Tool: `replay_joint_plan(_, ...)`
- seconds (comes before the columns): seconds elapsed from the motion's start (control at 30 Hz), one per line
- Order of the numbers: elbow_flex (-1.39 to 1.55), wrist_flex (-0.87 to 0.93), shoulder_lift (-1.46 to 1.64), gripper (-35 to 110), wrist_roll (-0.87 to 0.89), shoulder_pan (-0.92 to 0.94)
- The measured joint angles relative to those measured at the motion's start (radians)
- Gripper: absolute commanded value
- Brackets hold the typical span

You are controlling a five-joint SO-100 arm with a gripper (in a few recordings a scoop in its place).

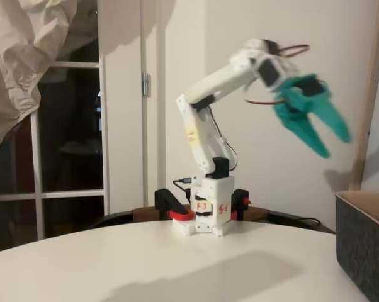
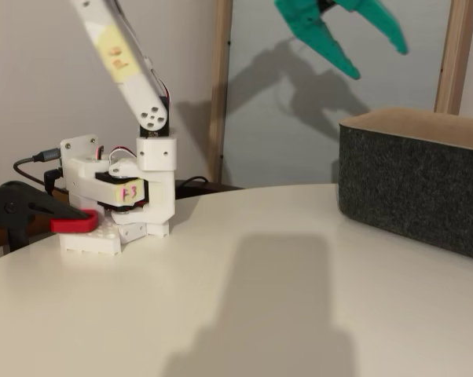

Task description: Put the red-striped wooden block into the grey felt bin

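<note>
Gripper (image 1: 331, 143) teal, jaws spread wide and empty, raised at 1 o'clock, grey felt bin (image 2: 417, 184) on worktop (image 2: 244, 306), base label (image 1: 202, 206) reads "F-3".

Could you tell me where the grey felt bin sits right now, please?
The grey felt bin stands on the white table at the right edge of both fixed views, below the raised, open teal gripper.

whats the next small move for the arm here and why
Probably pull the arm back to rest. The gripper hangs high in the air, its teal fingers spread with nothing between them, up beside the grey felt bin. No block lies on the table, so it may already sit in the bin; its inside is hidden.
</note>
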Motion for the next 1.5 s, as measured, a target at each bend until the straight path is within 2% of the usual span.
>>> replay_joint_plan(0.27,0.114,0.009,0.094,16,0.150,0.391)
replay_joint_plan(0.4,0.198,-0.012,0.104,13,0.190,0.566)
replay_joint_plan(0.6,0.385,-0.232,0.126,9,0.268,0.804)
replay_joint_plan(0.73,0.538,-0.433,0.204,7,0.298,0.884)
replay_joint_plan(0.83,0.644,-0.514,0.324,3,0.316,0.930)
replay_joint_plan(1.2,1.088,-0.535,0.828,0,0.334,1.066)
replay_joint_plan(1.5,1.364,-0.538,1.019,0,0.350,1.186)
